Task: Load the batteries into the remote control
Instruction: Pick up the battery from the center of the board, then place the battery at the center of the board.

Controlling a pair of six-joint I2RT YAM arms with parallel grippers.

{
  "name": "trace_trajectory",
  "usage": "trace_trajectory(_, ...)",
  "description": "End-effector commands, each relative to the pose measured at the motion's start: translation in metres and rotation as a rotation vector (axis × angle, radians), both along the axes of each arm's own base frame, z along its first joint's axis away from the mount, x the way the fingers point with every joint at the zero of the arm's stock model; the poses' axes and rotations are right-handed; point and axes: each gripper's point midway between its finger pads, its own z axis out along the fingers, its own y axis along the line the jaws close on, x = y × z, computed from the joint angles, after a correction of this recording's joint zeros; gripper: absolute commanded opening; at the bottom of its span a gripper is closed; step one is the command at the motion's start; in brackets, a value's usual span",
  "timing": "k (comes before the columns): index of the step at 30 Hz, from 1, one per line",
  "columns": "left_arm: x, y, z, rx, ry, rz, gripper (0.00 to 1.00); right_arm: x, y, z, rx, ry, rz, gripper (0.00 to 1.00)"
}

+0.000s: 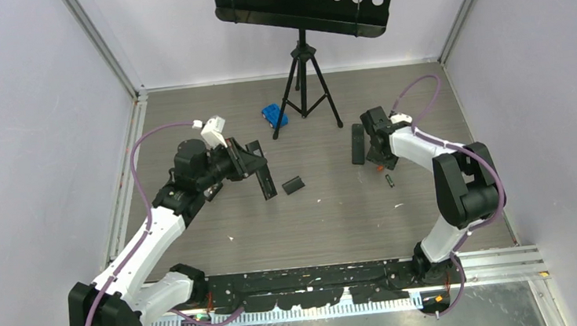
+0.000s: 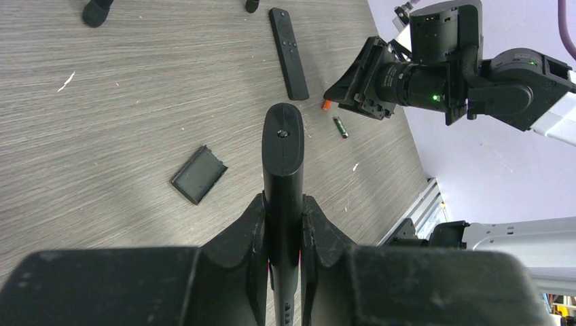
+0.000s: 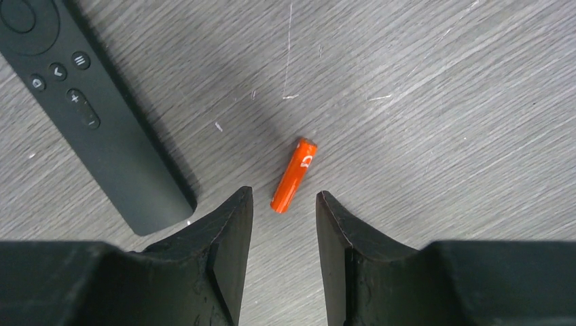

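Top view: left jaws pinch the remote control (image 1: 266, 177) partway along, apparently held off the surface (image 1: 338, 229). A loose battery cover (image 1: 293, 184) lies just beside it. Right jaws hang low by the buttoned remote (image 1: 358, 143).

Left wrist: jaws clamp the remote's broad faces, one end sticking out. Stiff, light, matte plastic, so slip looks unlikely. A dark battery (image 2: 341, 127) lies near the right arm.

Right wrist: jaws spread, the orange battery (image 3: 293, 175) lying between them, untouched. It's tiny, hard, smooth and will roll. I'd pinch squarely across the barrel, mid-length, or it squirts out.
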Motion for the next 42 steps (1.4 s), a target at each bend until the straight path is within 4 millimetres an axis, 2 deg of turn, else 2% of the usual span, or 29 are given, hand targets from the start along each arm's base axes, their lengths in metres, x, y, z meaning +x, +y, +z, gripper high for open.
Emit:
trace_trajectory(1,0.0,0.001,0.011,-0.005,-0.042,-0.007,0.0,0.019,-0.009,0.004,-0.018,-0.042,-0.039,0.44)
trace_trajectory(6,-0.002,0.002,0.01,-0.001,-0.039,-0.008,0.0,0.022,-0.006,-0.007,0.021,-0.025,-0.05,0.36)
trace_trajectory(10,-0.003,0.003,0.01,0.004,-0.04,-0.004,0.0,0.025,0.001,-0.014,0.06,-0.019,-0.033,0.21)
trace_trajectory(13,-0.004,0.004,0.011,0.005,-0.043,-0.001,0.0,0.025,0.007,-0.015,0.098,-0.021,-0.023,0.05)
trace_trajectory(15,-0.005,0.005,0.011,0.006,-0.043,0.001,0.0,0.022,0.017,-0.013,0.156,-0.019,-0.025,0.0)
trace_trajectory(20,-0.004,0.005,0.01,0.002,-0.045,0.007,0.0,0.004,0.052,0.001,0.255,-0.048,-0.086,0.0)
trace_trajectory(24,-0.004,0.004,0.005,-0.015,-0.036,0.012,0.0,-0.029,0.08,0.004,0.271,-0.094,-0.192,0.0)
trace_trajectory(28,-0.006,0.004,-0.001,-0.022,-0.024,0.01,0.0,-0.066,0.116,-0.003,0.338,-0.132,-0.279,0.0)
trace_trajectory(31,-0.006,0.004,-0.003,-0.017,-0.023,0.009,0.0,-0.079,0.13,-0.001,0.325,-0.138,-0.321,0.0)
trace_trajectory(34,-0.006,0.005,-0.005,-0.014,-0.022,0.011,0.0,-0.078,0.137,-0.002,0.331,-0.142,-0.36,0.01)
trace_trajectory(36,-0.006,0.005,-0.005,-0.012,-0.023,0.015,0.0,-0.076,0.141,-0.004,0.335,-0.135,-0.368,0.1)
trace_trajectory(39,-0.007,0.007,-0.007,-0.004,-0.023,0.018,0.0,-0.074,0.146,-0.006,0.337,-0.118,-0.364,0.29)
trace_trajectory(42,-0.007,0.009,-0.007,0.008,-0.025,0.023,0.0,-0.066,0.149,0.003,0.335,-0.142,-0.325,0.4)
